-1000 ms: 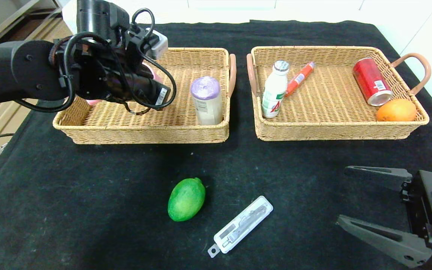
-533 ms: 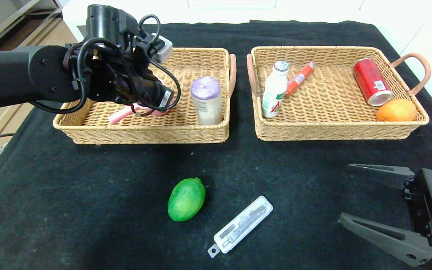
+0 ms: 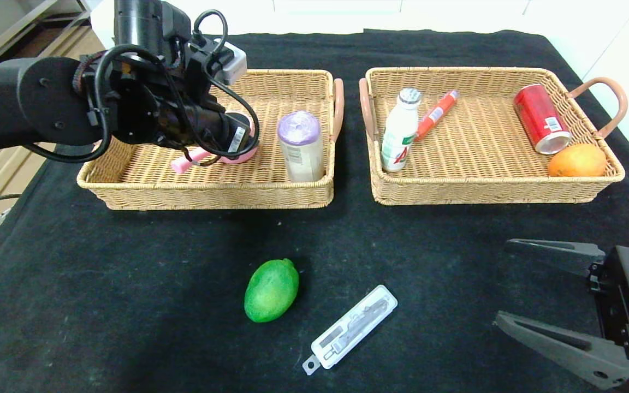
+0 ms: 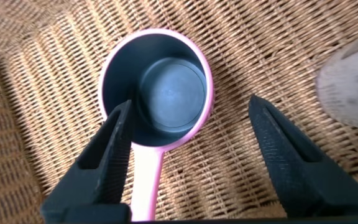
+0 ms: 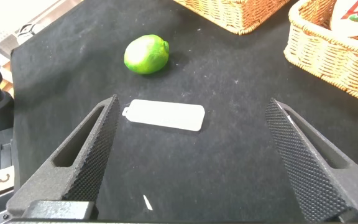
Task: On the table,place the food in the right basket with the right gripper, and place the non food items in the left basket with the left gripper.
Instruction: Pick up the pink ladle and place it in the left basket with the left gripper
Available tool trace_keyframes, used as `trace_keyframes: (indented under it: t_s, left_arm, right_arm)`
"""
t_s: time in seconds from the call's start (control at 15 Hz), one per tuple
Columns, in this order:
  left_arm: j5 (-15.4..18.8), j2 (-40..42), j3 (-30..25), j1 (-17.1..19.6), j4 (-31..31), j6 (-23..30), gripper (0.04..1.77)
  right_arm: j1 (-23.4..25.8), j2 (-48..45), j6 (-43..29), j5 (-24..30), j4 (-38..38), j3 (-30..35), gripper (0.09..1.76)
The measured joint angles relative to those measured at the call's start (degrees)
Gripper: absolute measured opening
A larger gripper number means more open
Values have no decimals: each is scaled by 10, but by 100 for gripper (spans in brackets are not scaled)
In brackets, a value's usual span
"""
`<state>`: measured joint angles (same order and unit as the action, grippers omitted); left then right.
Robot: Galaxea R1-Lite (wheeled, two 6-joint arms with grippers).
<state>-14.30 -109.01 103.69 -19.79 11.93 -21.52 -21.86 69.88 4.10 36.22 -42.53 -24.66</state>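
On the black-clothed bench (image 3: 129, 284), the left pincer (image 4: 191, 155) hangs over the left woven wicker basket (image 3: 211, 194) near the far-left part of the bench, its jaws spread apart and gripping nothing; directly beneath it a pink-rimmed scoop with a dark bowl and pink handle (image 4: 157, 93) lies on the basket floor, one finger beside its handle without clasping it. In the same basket, toward its right wall, stands a pale cylindrical container with a purple top (image 3: 301, 144). The right woven wicker basket with brown handles (image 3: 489, 191), toward the far-right part of the bench, holds a white bottle (image 3: 400, 131), an orange tube (image 3: 435, 114), a red drinks can on its side (image 3: 541, 119) and an orange fruit (image 3: 576, 160) just beside the can. Near the front edge, around the middle, a green lime-like fruit (image 3: 271, 290) lies on the cloth, with a flat white blister pack (image 3: 350, 327) near it. The right pincer (image 5: 194, 168) hovers low at the front-right corner, jaws wide and empty, with the blister pack and the green fruit farther off between them in the right wrist view.
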Motion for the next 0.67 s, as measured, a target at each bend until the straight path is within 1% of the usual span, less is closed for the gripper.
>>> trace_keyframes:
  t_s: [0.27, 0.47, 0.67]
  left_arm:
    - [5, 50, -21, -18, 8, 8, 150]
    - [14, 98, -67, -41, 18, 52, 157]
    - [17, 144, -122, -62, 25, 116, 162]
  right_arm:
    - [0, 0, 0, 0, 0, -1, 171]
    - [0, 0, 0, 0, 1, -1, 171]
    - [0, -2, 0, 0, 1, 0, 171]
